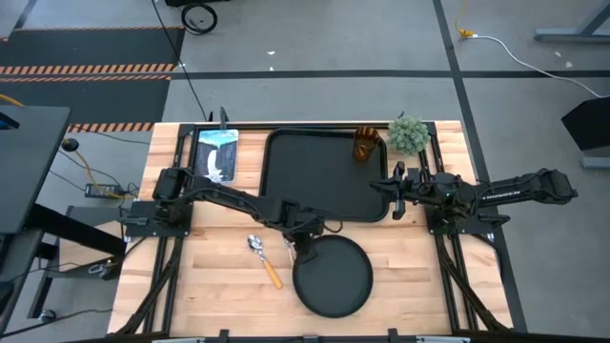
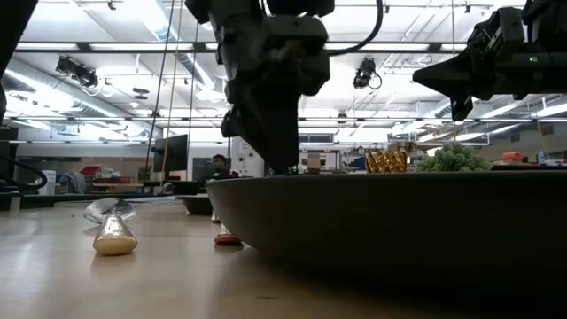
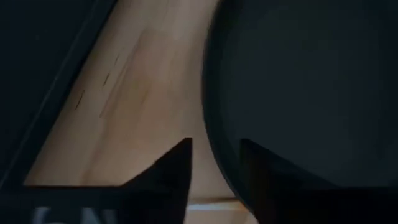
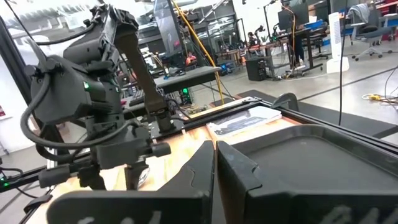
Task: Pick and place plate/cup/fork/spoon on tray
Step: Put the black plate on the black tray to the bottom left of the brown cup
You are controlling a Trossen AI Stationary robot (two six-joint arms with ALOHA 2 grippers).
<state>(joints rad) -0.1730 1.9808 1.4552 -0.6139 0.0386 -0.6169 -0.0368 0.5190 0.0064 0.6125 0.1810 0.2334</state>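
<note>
The black plate (image 1: 332, 276) lies flat on the wood near the table's front edge. My left gripper (image 1: 305, 246) points down at the plate's far-left rim. It is open, with one finger over the plate and one over the wood (image 3: 214, 163). The spoon (image 1: 265, 259) lies on the table left of the plate. The fork (image 1: 290, 250) lies beside it, partly hidden by my left gripper. The tray (image 1: 286, 191) lies at the far centre. The amber cup (image 1: 367, 145) stands in the tray's far right corner. My right gripper (image 1: 393, 186) is shut and empty above the tray's right edge.
A small green potted plant (image 1: 408, 135) stands at the far right, next to the cup. A blue-and-white flat item (image 1: 216, 152) lies left of the tray. Bare wood shows left and right of the plate.
</note>
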